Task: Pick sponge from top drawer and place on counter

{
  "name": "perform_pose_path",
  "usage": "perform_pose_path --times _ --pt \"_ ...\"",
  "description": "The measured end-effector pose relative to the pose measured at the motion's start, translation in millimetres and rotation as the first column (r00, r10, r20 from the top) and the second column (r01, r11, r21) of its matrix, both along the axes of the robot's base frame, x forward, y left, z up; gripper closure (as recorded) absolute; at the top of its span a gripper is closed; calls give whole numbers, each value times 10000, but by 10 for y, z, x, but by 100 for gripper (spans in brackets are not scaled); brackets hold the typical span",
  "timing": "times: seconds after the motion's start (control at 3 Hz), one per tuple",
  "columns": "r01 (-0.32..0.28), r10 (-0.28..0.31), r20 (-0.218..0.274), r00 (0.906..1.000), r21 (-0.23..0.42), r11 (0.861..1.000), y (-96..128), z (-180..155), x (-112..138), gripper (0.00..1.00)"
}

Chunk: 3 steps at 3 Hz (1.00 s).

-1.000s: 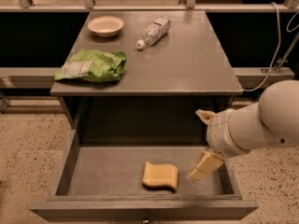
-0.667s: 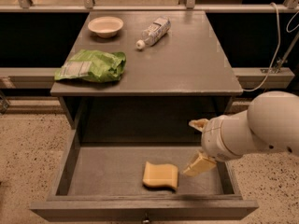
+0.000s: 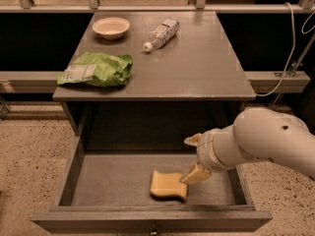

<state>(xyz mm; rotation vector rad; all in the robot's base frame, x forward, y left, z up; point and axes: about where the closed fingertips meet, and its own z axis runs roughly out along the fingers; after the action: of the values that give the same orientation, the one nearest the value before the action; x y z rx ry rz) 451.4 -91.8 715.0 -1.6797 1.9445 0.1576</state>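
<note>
The pale yellow sponge (image 3: 168, 185) lies flat on the bottom of the open top drawer (image 3: 68, 172), right of its middle and near the front board. My gripper (image 3: 194, 158) is inside the drawer, just right of the sponge, on a white arm reaching in from the right. It is open and holds nothing. Its lower yellowish finger (image 3: 195, 174) is at the sponge's right edge; I cannot tell if it touches. The upper finger (image 3: 192, 140) is above and behind. The grey counter (image 3: 202, 68) is the cabinet's top, above the drawer.
On the counter lie a green bag (image 3: 97, 69) at the front left, a pale bowl (image 3: 110, 27) at the back left and a plastic bottle (image 3: 161, 33) on its side at the back middle. A white cable (image 3: 290, 53) hangs at the right. Speckled floor surrounds the cabinet.
My gripper and arm have moved left inside the drawer, closer to the sponge's right edge. The sponge has not moved.
</note>
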Motion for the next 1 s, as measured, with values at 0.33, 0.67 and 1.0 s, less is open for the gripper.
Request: perform_pose_path --times 0.33,0.67,1.0 --pt "-443 442 -109 9990 -37 9990 134 -298 41 27" --pt "-816 813 -209 9965 -103 9966 192 -621 49 28" --pt "-1131 1123 -420 9928 -163 9934 214 -831 -8 27"
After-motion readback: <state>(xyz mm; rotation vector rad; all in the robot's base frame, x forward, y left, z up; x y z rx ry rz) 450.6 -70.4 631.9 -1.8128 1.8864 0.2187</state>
